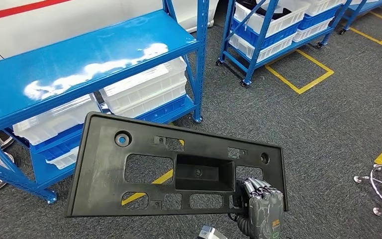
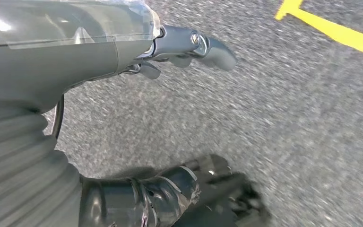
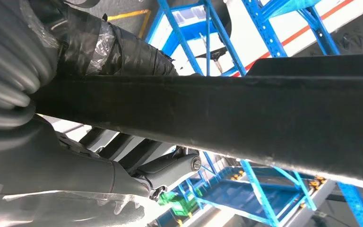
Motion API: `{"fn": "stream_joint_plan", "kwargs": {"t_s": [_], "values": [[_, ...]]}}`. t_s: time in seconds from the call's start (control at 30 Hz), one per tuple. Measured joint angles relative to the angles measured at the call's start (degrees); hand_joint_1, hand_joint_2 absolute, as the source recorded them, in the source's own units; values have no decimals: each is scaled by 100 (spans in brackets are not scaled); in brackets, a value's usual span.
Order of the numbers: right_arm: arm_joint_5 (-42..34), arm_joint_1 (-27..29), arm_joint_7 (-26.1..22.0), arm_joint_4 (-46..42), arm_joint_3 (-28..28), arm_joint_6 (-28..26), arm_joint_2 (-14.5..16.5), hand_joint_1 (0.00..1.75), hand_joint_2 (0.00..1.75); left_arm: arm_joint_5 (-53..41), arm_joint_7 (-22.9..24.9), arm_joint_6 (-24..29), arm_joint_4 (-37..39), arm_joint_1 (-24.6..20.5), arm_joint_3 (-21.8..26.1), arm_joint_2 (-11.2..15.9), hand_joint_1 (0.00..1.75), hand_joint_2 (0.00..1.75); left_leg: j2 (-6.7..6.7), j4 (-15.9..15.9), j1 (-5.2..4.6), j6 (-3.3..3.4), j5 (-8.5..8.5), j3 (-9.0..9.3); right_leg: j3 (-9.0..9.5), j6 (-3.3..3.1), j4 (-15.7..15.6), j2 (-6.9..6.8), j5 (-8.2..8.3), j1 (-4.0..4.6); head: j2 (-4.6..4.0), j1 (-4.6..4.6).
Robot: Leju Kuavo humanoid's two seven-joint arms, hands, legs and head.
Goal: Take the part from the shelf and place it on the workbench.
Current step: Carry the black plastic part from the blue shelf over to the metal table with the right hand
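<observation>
While the right hand grips the black part at its 5 o'clock corner, clear of the shelf, keep it level; left hand empty, fingers apart.

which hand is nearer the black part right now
Right. The right hand grips the black part at its lower right corner. The left hand hangs over the grey floor, holding nothing, away from the part.
</observation>
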Motion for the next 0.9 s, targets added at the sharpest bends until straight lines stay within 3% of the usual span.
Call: {"fn": "stream_joint_plan", "kwargs": {"t_s": [0.07,0.17,0.23,0.3,0.37,0.43,0.5,0.57,0.63,0.7,0.73,0.77,0.83,0.9], "values": [[1,5,-5,-1,0,0,-6,175,175,1,-3,-7,0,7,0,0,0,175,31,73,14,74,-12,-52,-151,49,342,-90,-232,1,0,7],[1,8,-9,0,0,0,-12,175,175,1,-9,-21,0,12,0,2,0,175,91,237,-12,152,-72,-155,-622,99,1403,-214,-817,-19,0,10],[1,10,2,2,0,0,-17,175,175,1,-13,-23,0,15,0,4,0,175,122,393,-21,156,-140,-248,-817,118,1830,-230,-917,-40,0,10],[1,12,14,2,0,0,-22,175,175,2,-15,-20,0,13,0,4,0,175,145,553,-18,140,-226,-313,-633,116,1513,-270,-661,-58,0,10],[1,2,20,1,0,-1,-25,175,175,8,-9,7,1,18,0,4,0,175,178,668,-46,106,-306,-336,-361,73,970,-510,-460,-26,0,10],[1,-9,25,-2,-1,-2,-26,175,175,18,9,56,3,32,0,6,0,175,253,698,-90,61,-343,-335,-298,7,736,-673,-445,21,0,2],[-1,-7,32,-4,-2,-2,-26,175,175,24,27,87,4,36,0,7,0,175,358,678,-96,9,-359,-323,-311,-70,660,-567,-405,24,0,-3],[-2,-5,43,-5,-2,-2,-27,175,175,25,31,93,4,24,0,6,0,175,304,784,-76,-51,-483,-349,-301,-157,586,-453,-352,5,0,-1],[-4,-7,49,-7,-2,-1,-25,175,175,25,32,94,4,16,0,6,0,175,151,1211,-54,-92,-774,-521,-297,-211,546,-343,-318,-8,0,-2],[-4,-2,50,-6,-2,0,-23,175,175,30,40,100,4,20,0,7,0,175,97,1748,-45,-106,-994,-768,-303,-224,544,-218,-309,-5,0,-3],[-4,2,51,-5,-2,0,-24,175,175,35,46,110,4,22,0,7,0,175,93,1856,-43,-106,-971,-824,-300,-224,544,-155,-308,-4,0,-3],[-4,5,52,-5,-2,0,-24,175,175,40,54,126,4,21,0,7,0,175,84,1772,-40,-100,-839,-792,-293,-222,544,-87,-307,-4,0,-3],[-4,8,54,-5,-2,0,-23,175,175,47,70,168,4,19,0,7,0,175,-28,1196,-32,-72,-457,-536,-274,-214,543,36,-303,-12,0,-2],[-2,4,51,-6,-3,-1,-22,175,175,49,94,197,4,20,0,7,0,175,-240,684,-24,-43,-267,-316,-278,-164,541,144,-282,-20,0,-1]]}}
